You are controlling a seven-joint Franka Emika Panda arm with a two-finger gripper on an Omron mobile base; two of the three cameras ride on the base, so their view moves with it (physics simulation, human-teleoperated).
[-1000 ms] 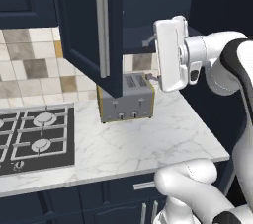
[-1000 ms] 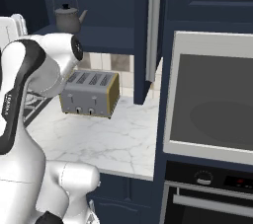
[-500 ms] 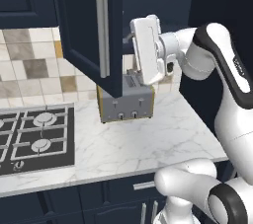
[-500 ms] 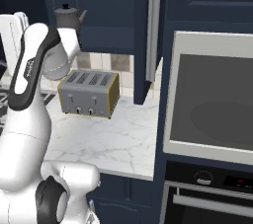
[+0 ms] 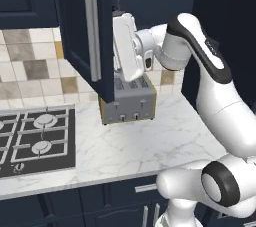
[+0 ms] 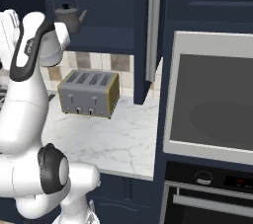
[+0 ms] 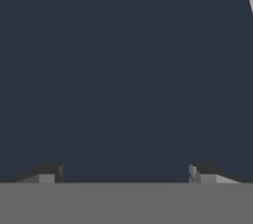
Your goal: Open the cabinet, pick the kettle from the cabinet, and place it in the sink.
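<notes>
The navy wall cabinet (image 6: 111,1) stands open, its door (image 5: 75,31) swung out toward me with the silver bar handle (image 5: 92,36) on it. The small grey kettle (image 6: 68,14) sits upright on the cabinet's shelf, above the toaster. In the left base view my white hand (image 5: 127,46) is raised just behind the open door, in front of the cabinet opening. In the hand view my gripper (image 7: 126,174) faces a flat navy surface; its fingertips (image 7: 47,173) stand far apart with nothing between them. The sink is out of view.
A silver four-slot toaster (image 5: 127,103) stands on the white marble counter (image 5: 150,146) under the cabinet. A black gas hob (image 5: 35,141) lies to the left. A built-in oven (image 6: 212,104) fills the tall unit on the right.
The arm has swung left: the hand moved from right of the toaster up to the cabinet opening behind the door. The jaws stayed open. The door swung a little further open; the kettle did not move.
</notes>
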